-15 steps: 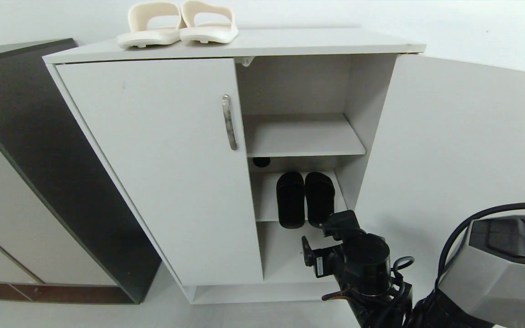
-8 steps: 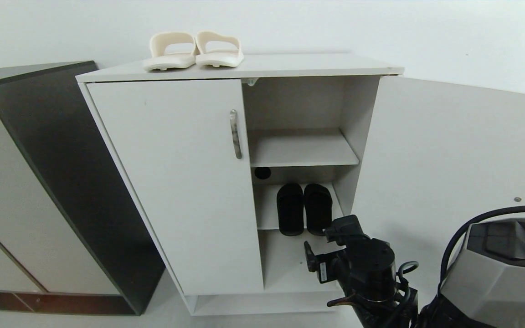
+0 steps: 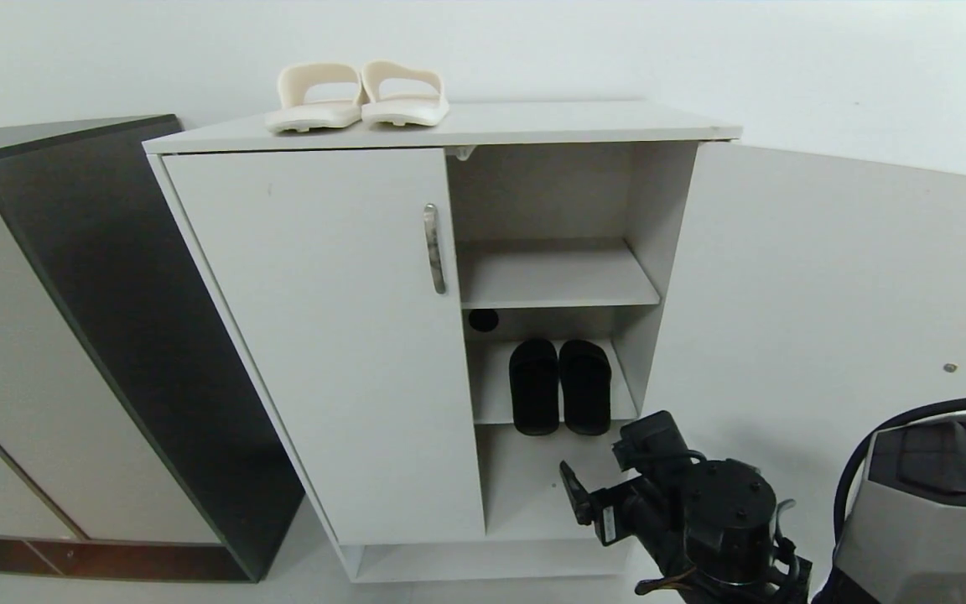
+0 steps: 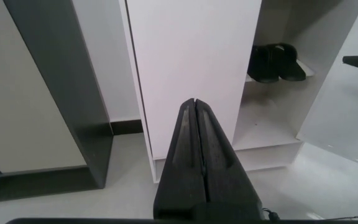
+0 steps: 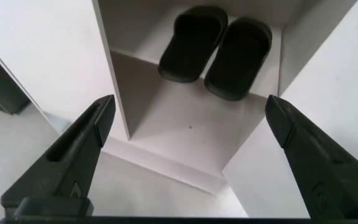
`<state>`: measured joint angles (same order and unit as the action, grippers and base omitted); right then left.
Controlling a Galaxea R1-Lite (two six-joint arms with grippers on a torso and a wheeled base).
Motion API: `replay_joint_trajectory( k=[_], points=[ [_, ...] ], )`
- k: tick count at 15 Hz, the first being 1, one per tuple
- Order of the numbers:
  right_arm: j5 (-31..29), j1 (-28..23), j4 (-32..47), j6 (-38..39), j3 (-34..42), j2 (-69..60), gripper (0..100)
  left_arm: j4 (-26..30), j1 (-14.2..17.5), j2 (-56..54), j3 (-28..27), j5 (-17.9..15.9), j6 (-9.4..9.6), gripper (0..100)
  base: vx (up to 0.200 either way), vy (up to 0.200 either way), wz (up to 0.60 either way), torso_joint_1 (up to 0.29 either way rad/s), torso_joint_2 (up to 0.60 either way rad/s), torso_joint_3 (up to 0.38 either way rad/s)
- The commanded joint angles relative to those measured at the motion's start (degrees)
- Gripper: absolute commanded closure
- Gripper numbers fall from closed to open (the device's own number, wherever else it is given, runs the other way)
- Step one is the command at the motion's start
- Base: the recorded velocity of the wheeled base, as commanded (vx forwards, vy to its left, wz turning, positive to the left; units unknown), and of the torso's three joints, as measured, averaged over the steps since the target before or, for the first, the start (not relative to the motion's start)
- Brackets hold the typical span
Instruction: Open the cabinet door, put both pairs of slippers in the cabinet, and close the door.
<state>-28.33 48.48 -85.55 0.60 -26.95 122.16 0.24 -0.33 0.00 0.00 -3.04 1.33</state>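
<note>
Slippers here number four, in two pairs, one cream and one black. Farthest left stands a dark cabinet (image 3: pixel 97 319), just beside the white cabinet (image 3: pixel 533 122), so two cabinets in all. The left gripper (image 4: pixel 194 106) has its fingers pressed together with nothing between them, and it points toward the foot of the white cabinet's left door (image 3: pixel 324 335). That door is closed and carries one upright metal handle (image 3: pixel 433 249) at its inner edge. On the cabinet top, above this door, the pair of cream slippers (image 3: pixel 349 109) lies side by side, the two touching. To the right of the handle, the uncovered half shows three levels: an upper shelf (image 3: pixel 558 273), a middle shelf (image 3: pixel 491 377) and the floor panel (image 3: pixel 525 486). The pair of black slippers (image 3: pixel 563 386) lies on the middle shelf, side by side, with the near ends at the shelf's front edge. The right door (image 3: pixel 827 319) is swung wide. Low in front of it, the right gripper (image 3: pixel 609 470) hangs before the bottom level with its fingers spread far apart, gripping nothing.
</note>
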Motion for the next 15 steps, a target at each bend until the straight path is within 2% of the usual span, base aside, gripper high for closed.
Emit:
replay_joint_trajectory(
  k=[1, 3, 15],
  points=[
    [0.0, -0.1, -0.3, -1.2, 2.1, 0.1, 0, 0.0, 0.0, 0.1, 0.0, 0.0, -0.01, 100, 0.000, 0.200, 0.00, 0.002, 0.01, 0.012],
    [1.1, -0.4, -4.4, -3.2, 3.2, 0.4, 0, 0.0, 0.0, 0.1, 0.0, 0.0, -0.01, 100, 0.000, 0.200, 0.00, 0.000, 0.00, 0.007],
    [1.7, -1.8, -4.4, -3.6, 5.2, 1.9, 0, 0.0, 0.0, 0.1, 0.0, 0.0, -0.01, 100, 0.000, 0.200, 0.00, 0.003, 0.00, 0.002]
  ],
)
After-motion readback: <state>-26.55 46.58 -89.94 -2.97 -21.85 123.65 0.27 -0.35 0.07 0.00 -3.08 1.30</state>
